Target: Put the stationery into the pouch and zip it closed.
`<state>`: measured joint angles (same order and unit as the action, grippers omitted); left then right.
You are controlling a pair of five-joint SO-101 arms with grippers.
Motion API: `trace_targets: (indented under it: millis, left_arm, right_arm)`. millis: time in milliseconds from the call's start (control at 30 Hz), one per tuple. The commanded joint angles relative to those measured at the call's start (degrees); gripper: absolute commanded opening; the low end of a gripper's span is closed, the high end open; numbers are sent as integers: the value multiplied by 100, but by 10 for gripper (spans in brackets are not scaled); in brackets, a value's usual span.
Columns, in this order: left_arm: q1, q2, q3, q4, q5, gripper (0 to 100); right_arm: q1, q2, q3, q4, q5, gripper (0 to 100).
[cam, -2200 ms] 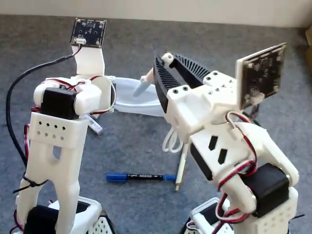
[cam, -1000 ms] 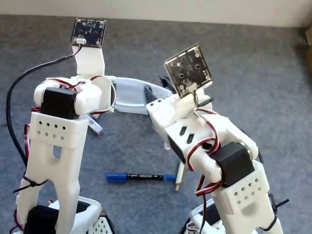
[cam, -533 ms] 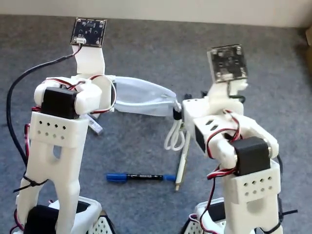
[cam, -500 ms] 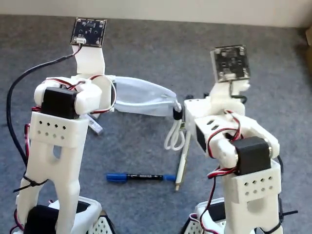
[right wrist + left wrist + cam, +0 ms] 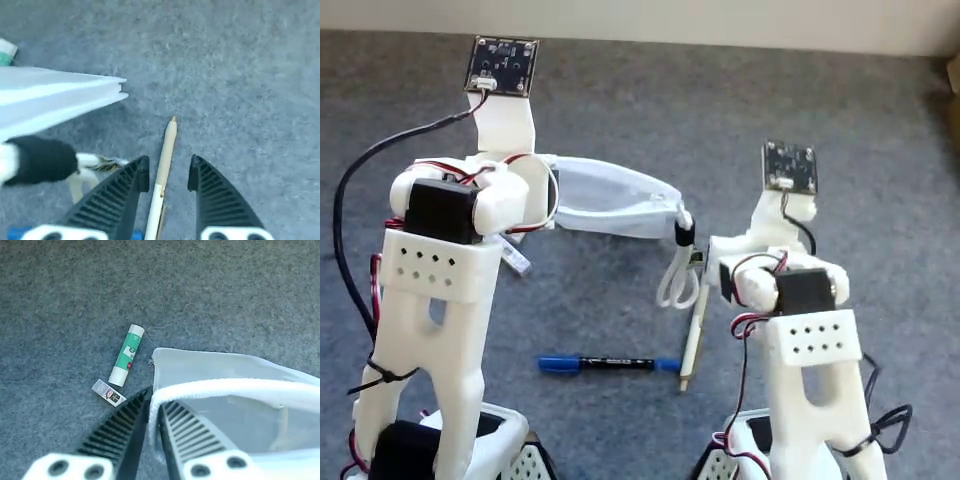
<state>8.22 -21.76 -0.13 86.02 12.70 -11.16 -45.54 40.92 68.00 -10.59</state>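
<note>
My left gripper (image 5: 154,407) is shut on the white rim of the translucent pouch (image 5: 225,400), holding its mouth up off the carpet. In the high view the pouch (image 5: 610,205) stretches from the left arm toward the middle. My right gripper (image 5: 167,172) is open and points down, with the beige pen (image 5: 165,160) lying on the carpet between its fingers, untouched. The beige pen (image 5: 693,335) and a blue pen (image 5: 605,363) lie in front of the pouch. A green and white glue stick (image 5: 127,356) rests beside the pouch's corner.
A black zipper pull (image 5: 42,160) with a white cord loop (image 5: 675,285) hangs at the pouch's end, close to the beige pen. A small white eraser-like block (image 5: 109,392) lies next to the glue stick. Grey carpet (image 5: 880,160) lies open at the right.
The right arm has swung away from above the pouch, turned toward the front and lowered over the beige pen. The left arm and pouch have stayed put.
</note>
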Motion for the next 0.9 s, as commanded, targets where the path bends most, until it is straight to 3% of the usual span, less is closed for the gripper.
trace_targets:
  millis: [0, 400, 733, 867]
  left_arm:
    - [-31, 101, -101, -79, 299, 8]
    - [-136, 101, -1024, 316, 343, 7]
    - [-1358, 101, -1798, 563, 360, 7]
    - [-1481, 101, -1815, 633, 369, 7]
  right_arm:
    - [57, -57, 295, -514, -193, 127]
    - [66, -40, 505, -532, -229, 130]
    - [40, -40, 813, -743, -264, 130]
    - [40, -40, 822, -884, -563, 130]
